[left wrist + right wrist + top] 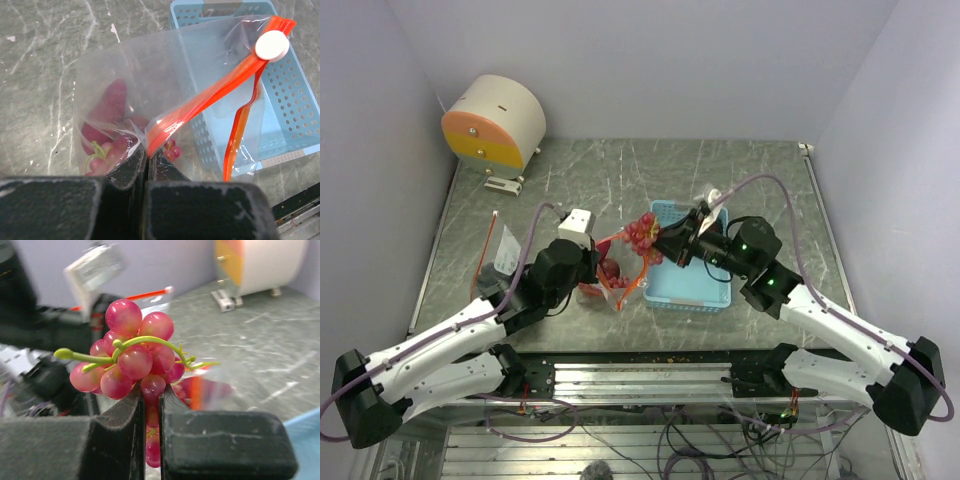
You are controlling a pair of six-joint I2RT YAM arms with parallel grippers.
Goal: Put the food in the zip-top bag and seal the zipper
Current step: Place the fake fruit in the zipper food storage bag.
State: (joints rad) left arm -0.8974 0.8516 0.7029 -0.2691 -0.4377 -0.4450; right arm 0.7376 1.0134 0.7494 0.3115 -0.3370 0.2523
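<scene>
Right wrist: right fingers (121,416) clamp grape cluster (131,359); left fingers (126,172) pinch zip-top bag (165,75).

Blue tray (295,105) and left tool (147,162) hem the zip-top bag (150,75); table (620,170) beyond it lies open.

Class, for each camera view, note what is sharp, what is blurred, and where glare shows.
Top external: even, soft light, table sharp throughout. Left wrist: zip-top bag crisp, small glints on its plastic. Right wrist: grape cluster sharp with shiny highlights; the white-and-orange drum behind is out of focus.
</scene>
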